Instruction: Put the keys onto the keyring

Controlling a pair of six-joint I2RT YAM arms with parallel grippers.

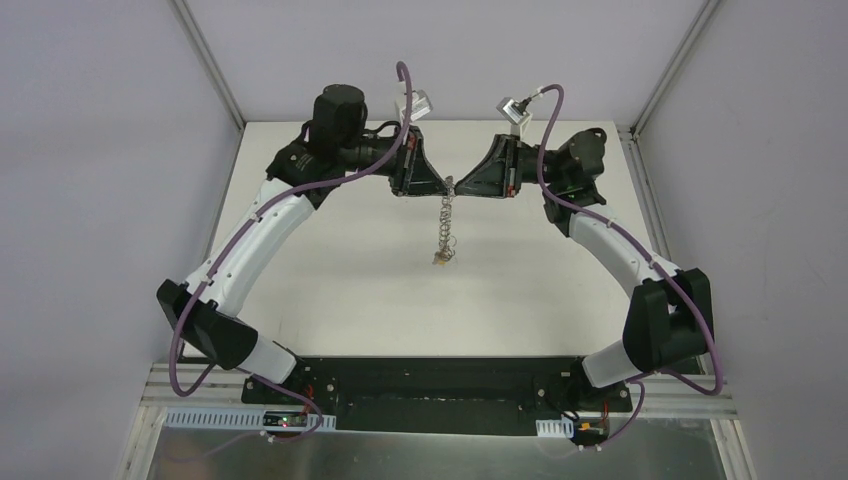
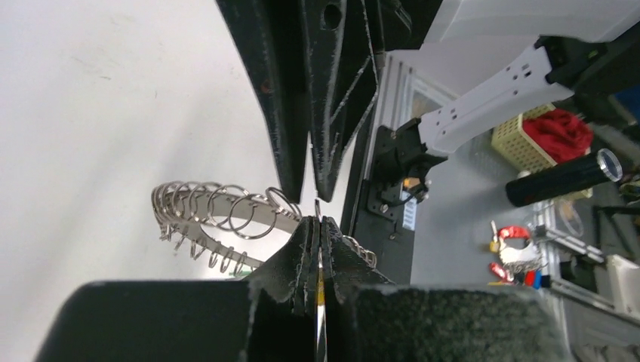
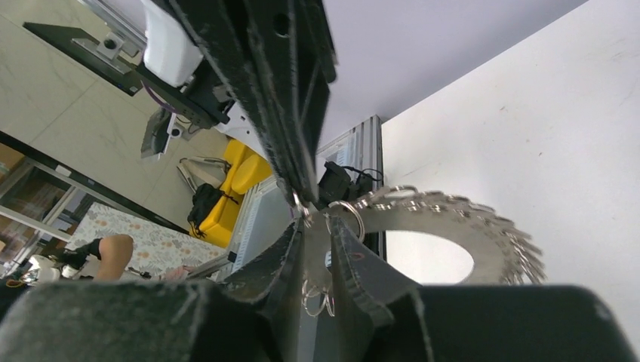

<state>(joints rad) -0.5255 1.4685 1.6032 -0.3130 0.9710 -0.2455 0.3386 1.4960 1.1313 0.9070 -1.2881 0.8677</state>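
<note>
A: What surface and room are we working in?

B: We are working over a white table (image 1: 330,270), boxed in by pale grey walls (image 1: 100,150) with metal posts (image 1: 205,60) rising at the far corners. At the right of the left wrist view, beyond the table, we are seeing a yellow basket (image 2: 521,147) holding a red cloth (image 2: 558,132).

A: How many of each item are we counting?

B: We are counting two arms, the left arm (image 1: 260,230) and the right arm (image 1: 620,250), two grippers, one keyring and one key. The left gripper (image 1: 445,186) and the right gripper (image 1: 464,184) are meeting tip to tip at the upper centre of the overhead view.

A: Where is the keyring sitting?

B: The keyring (image 1: 446,220) is hanging below the meeting tips as a narrow strand. The key (image 1: 440,260), a small yellowish piece, is lying at its lower end. That end is not touching the table.

A: How are the jaws standing?

B: The left jaws are pressing fully together on the keyring's band. The right jaws are standing narrowly parted with the band and a few small rings between them. We cannot tell whether they are gripping it.
</note>
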